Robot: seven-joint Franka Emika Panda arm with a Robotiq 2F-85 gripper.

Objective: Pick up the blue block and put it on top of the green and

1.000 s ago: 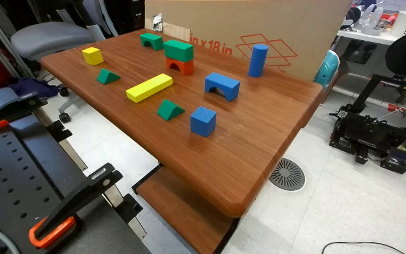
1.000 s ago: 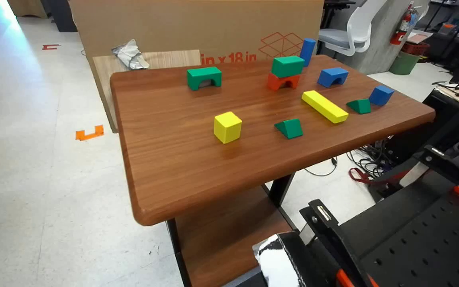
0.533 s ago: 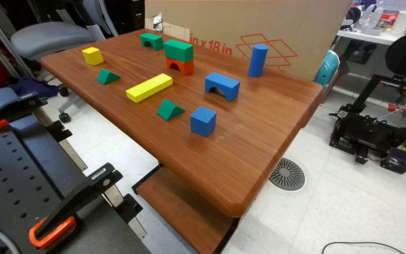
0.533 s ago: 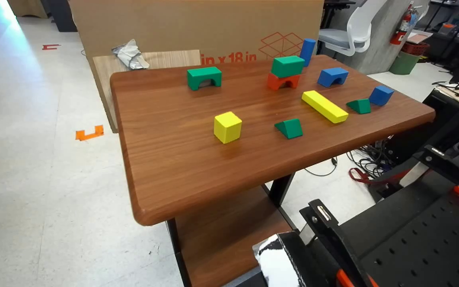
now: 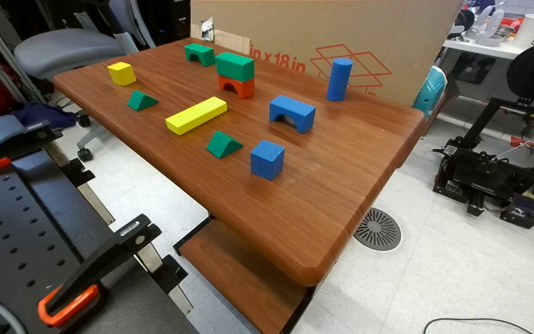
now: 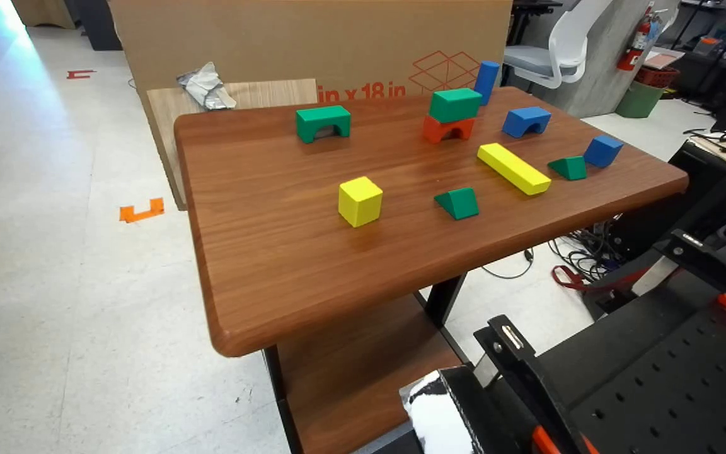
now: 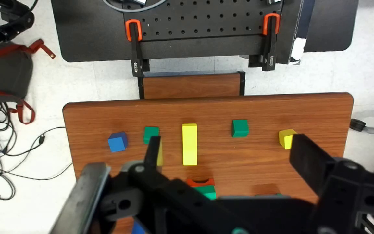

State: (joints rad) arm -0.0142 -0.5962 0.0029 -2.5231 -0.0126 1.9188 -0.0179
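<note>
Tabletop [image 5: 327, 195], one blue arch [image 5: 295, 108], one green block [image 5: 234, 67] atop one red [image 5: 244, 87]

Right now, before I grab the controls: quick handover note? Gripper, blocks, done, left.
Gripper: open, holding nothing; shows only in the wrist view.
Blue arch block: on the table, notch down, roughly between the blue cylinder and blue cube.
Green block: on top of the red-orange arch block.
Done: blue arch block not picked yet.
Left: grasp it, lift, set on the green block.
</note>
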